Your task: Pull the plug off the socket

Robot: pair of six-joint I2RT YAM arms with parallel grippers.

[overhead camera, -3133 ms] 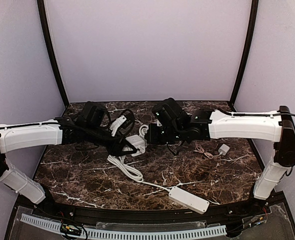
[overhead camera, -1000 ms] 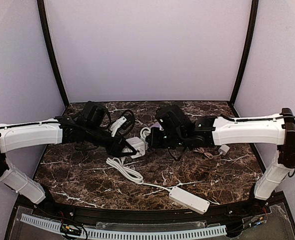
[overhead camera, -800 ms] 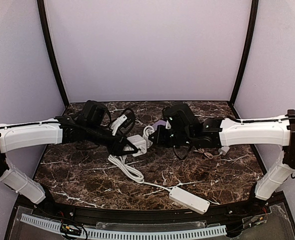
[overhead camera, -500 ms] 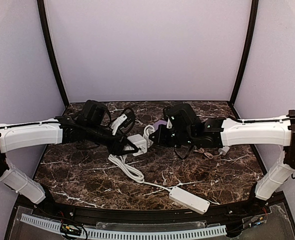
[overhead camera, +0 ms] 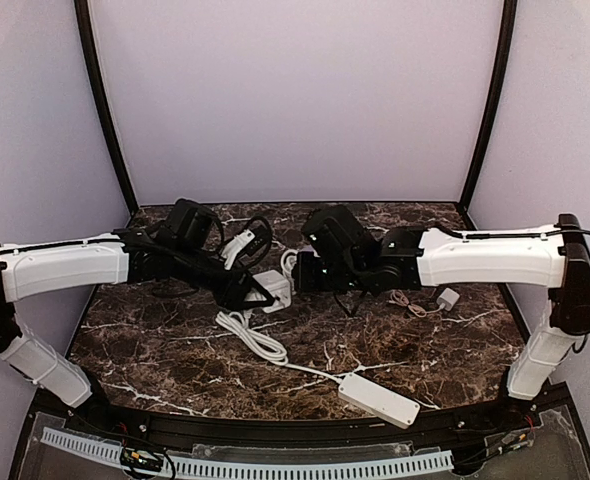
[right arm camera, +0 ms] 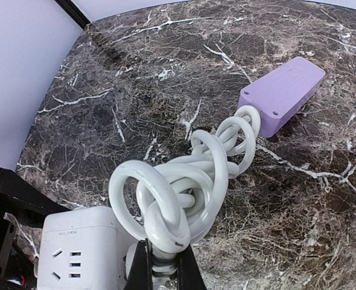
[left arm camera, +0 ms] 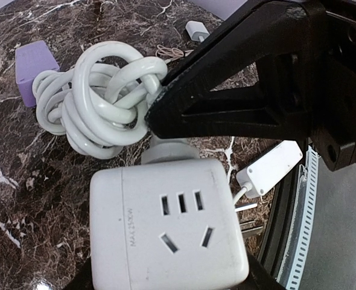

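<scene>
Left hand (overhead camera: 256,293): clamped on opposite sides of the socket (left arm camera: 166,232).
Right hand (right arm camera: 163,272): closed tight on the ribbed neck of the plug (left arm camera: 169,149).
Plug: seated against one face of the socket, not yet out.
Socket: near mid-surface (overhead camera: 375,340), between both hands.
Cord (right arm camera: 184,175): knotted coil above the plug, beside a purple block (right arm camera: 280,93).
Power strip (overhead camera: 378,399): near the front edge, well apart.

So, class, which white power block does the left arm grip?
The cube socket; the long power strip lies free by the front edge.
</scene>
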